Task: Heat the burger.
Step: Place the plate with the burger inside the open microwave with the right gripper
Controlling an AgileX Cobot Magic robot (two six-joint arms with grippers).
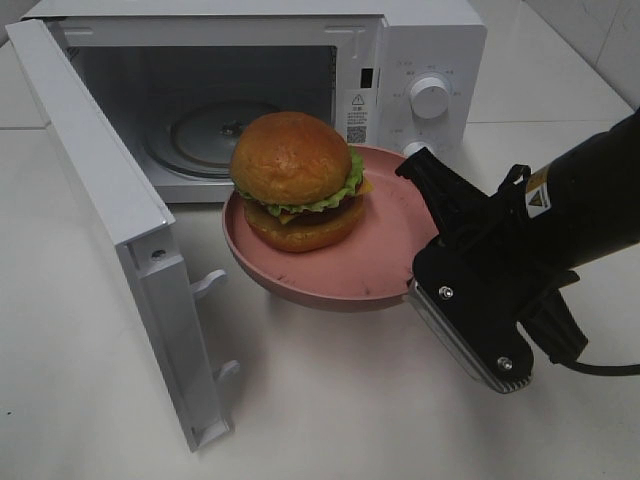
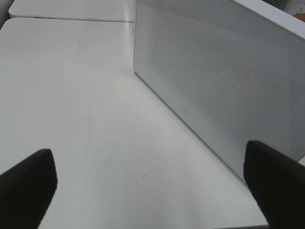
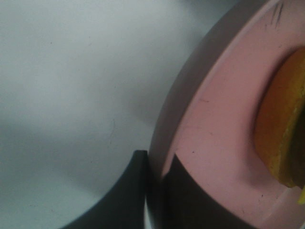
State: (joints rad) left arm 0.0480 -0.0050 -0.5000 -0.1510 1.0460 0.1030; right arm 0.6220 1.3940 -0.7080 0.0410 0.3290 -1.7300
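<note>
1. The burger (image 1: 295, 180) sits on a pink plate (image 1: 385, 255), on the part of the plate away from the right hand (image 3: 155, 193).
2. The right hand is clamped on the rim of the plate, with one finger on each side of the rim.
3. The plate is raised a little above the white worktop (image 1: 330, 400), just in front of the microwave (image 1: 430, 60).
4. The door (image 1: 100, 210) of the microwave stands wide open, and a glass tray (image 1: 215, 130) shows inside.
5. The left hand (image 2: 152, 191) hangs over the worktop with its fingers far apart, near a white dotted panel (image 2: 214, 81).
</note>
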